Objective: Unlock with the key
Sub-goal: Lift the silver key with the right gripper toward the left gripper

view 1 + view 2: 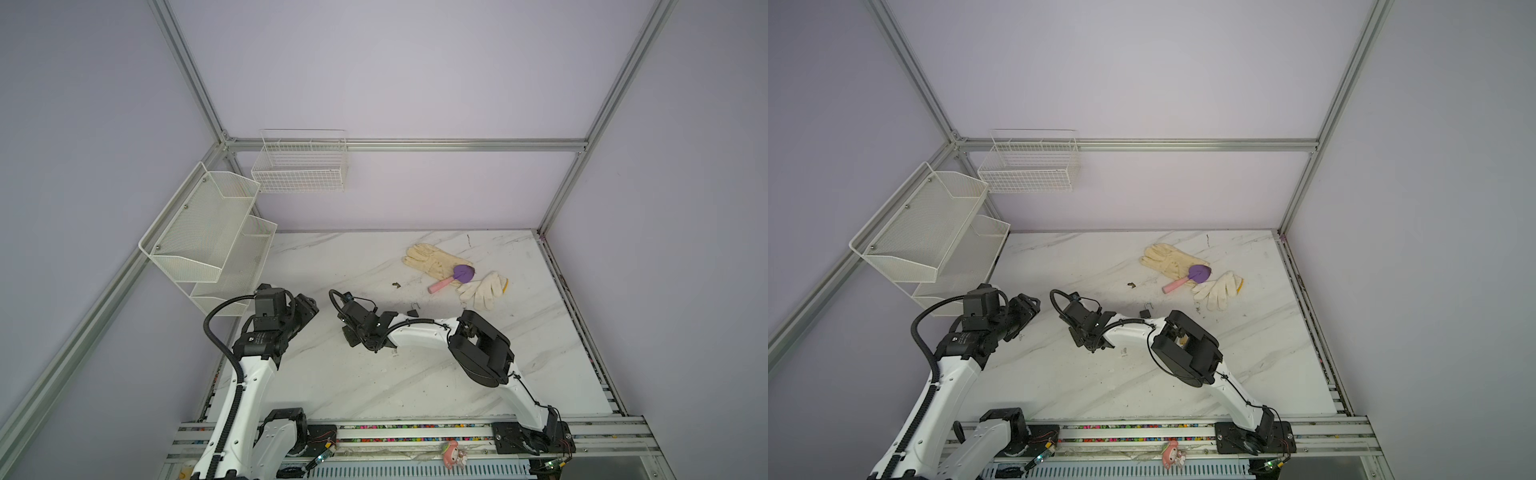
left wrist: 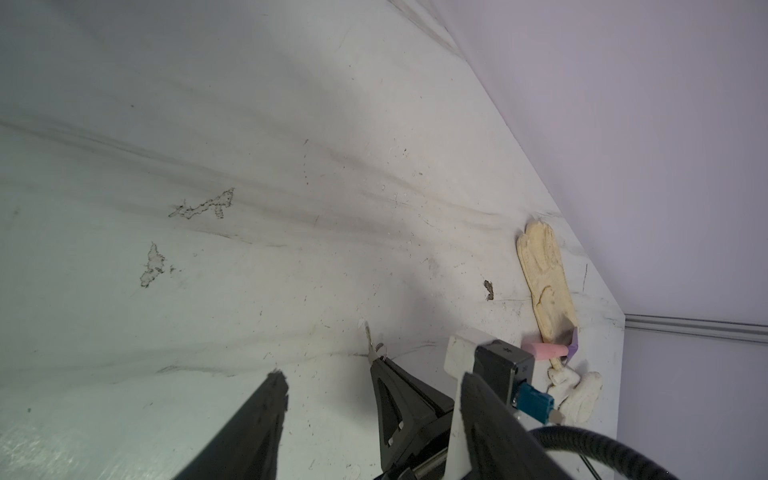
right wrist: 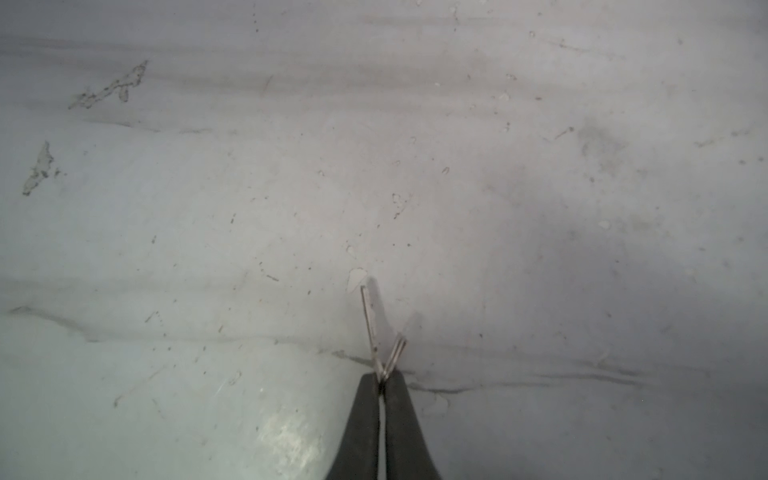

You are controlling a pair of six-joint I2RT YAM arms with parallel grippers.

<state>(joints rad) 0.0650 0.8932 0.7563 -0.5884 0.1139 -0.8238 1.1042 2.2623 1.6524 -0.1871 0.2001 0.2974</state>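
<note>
Right gripper point(image 3: 382, 376) clenched on small silver key point(image 3: 370, 320) (thin pinch, ring included). Small dark padlock point(image 1: 413, 311) lies loose on white marble table point(image 1: 374, 386) beside right forearm. Left gripper point(image 1: 311, 308) released. Risks: key swivels, unheld padlock skids.

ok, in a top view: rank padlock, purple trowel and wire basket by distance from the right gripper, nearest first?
1. padlock: on the table just right of the right gripper, whose fingers are shut on the key.
2. purple trowel: farther right and back, its blade on the cream glove.
3. wire basket: up on the back wall, clearly farthest.
</note>
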